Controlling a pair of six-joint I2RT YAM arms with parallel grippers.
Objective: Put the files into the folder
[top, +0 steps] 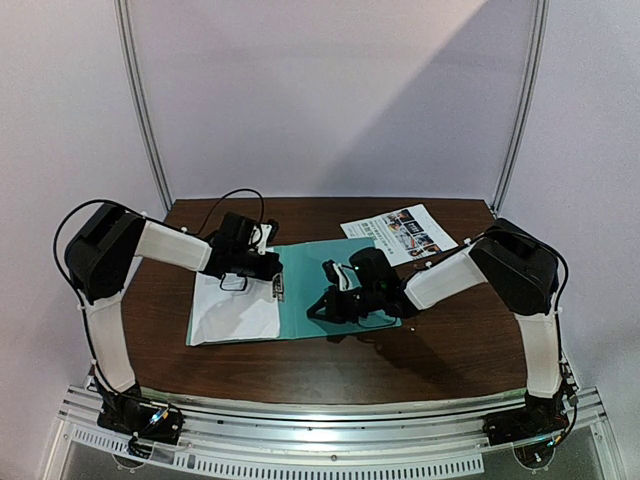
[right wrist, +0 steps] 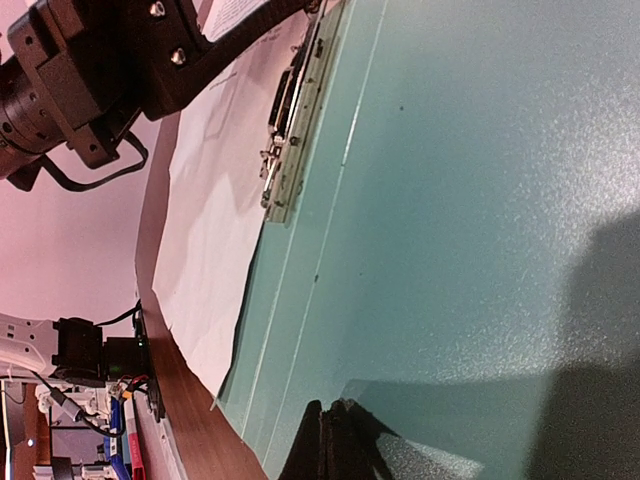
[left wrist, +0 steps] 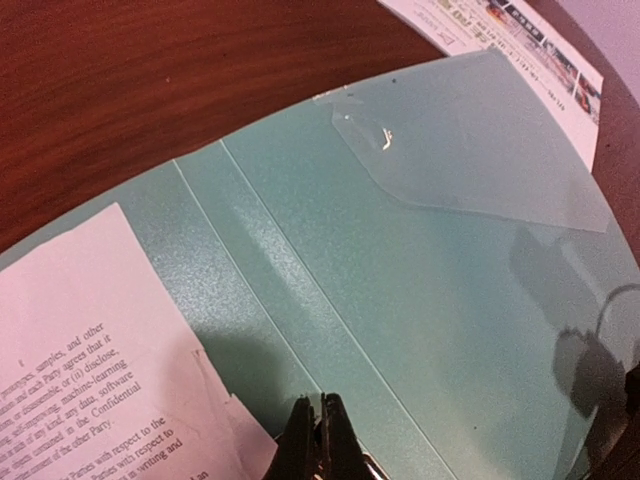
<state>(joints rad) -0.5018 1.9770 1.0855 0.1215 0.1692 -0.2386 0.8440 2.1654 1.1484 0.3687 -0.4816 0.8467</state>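
Note:
The teal folder point(top: 305, 265) lies open on the table. The plain white text sheet point(top: 235, 315) lies on its left half. The colour-photo sheet point(top: 400, 232) lies on the table at the back right, outside the folder. My left gripper point(left wrist: 320, 405) is shut, tips down on the folder's spine at the metal clip point(right wrist: 290, 150), beside the text sheet point(left wrist: 90, 350). My right gripper point(right wrist: 340, 410) is shut, tips on the folder's right half point(right wrist: 480, 200) near its front edge.
The dark wooden table point(top: 450, 340) has a metal rail along its near edge point(top: 330, 425). White walls close in the back and both sides. The left arm's wrist point(right wrist: 100, 70) hangs over the text sheet. Both grippers point(top: 277, 288) point(top: 322, 305) sit close together.

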